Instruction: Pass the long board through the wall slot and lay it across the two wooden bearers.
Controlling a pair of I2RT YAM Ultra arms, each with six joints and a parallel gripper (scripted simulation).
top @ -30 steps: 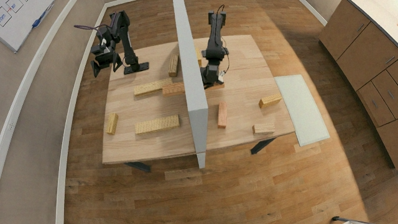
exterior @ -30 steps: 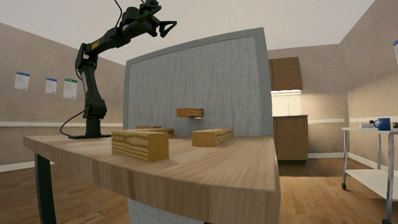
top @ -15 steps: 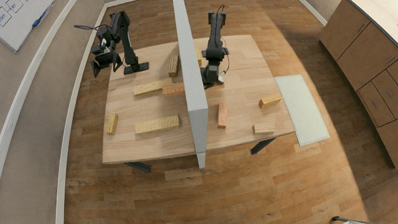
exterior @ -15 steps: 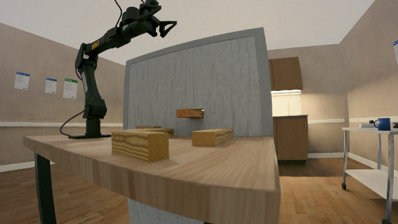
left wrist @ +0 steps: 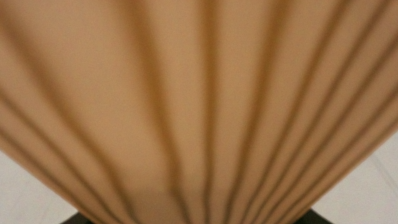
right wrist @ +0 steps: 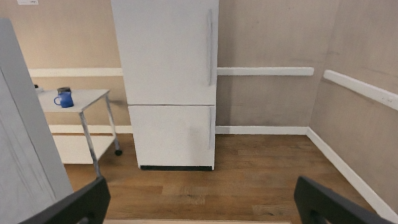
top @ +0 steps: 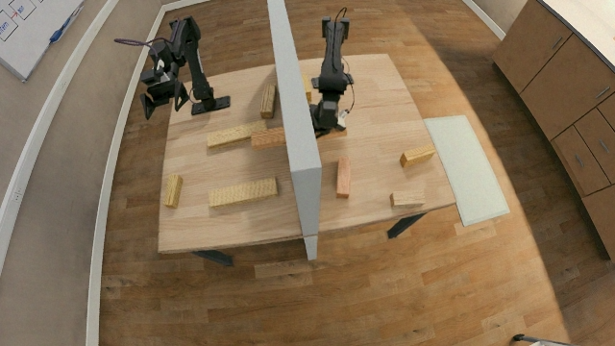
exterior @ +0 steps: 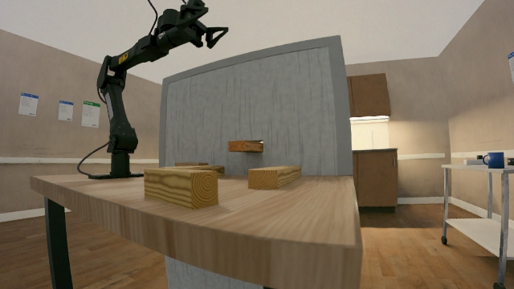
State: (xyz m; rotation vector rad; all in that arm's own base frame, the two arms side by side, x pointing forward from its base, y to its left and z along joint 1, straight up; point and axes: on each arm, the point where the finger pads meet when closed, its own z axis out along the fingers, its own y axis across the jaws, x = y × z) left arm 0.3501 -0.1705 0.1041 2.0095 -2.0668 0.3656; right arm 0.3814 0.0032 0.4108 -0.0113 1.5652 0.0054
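The left gripper point(top: 321, 131) point(left wrist: 192, 220) is clamped on the long board point(top: 268, 137) point(exterior: 246, 146) point(left wrist: 200, 100), its fingers partly apart around the wood; the right gripper point(top: 163, 111) point(exterior: 217, 18) point(right wrist: 201, 186) is spread wide, pinching nothing, and raised on the bearers' side. The board is orange-brown, straight-edged and streaked with darker grain, and it runs through the slot in the smooth-topped grey panel wall point(top: 294, 86) point(exterior: 249, 92) point(right wrist: 30, 130), whose face is mottled and finely streaked. One end juts out above the table, near the inner end of one bearer point(top: 235, 135) point(exterior: 217, 170); whether they touch cannot be told. That bearer and the other bearer point(top: 242, 192) point(exterior: 274, 177), both squared yellow lengths with wavy grain, lie on the pale, lengthwise-grained wooden table point(top: 231, 226) point(exterior: 241, 225) point(right wrist: 200, 221). A short, blocky yellow offcut point(top: 173, 191) point(exterior: 181, 186) shows ringed end grain near the table's edge.
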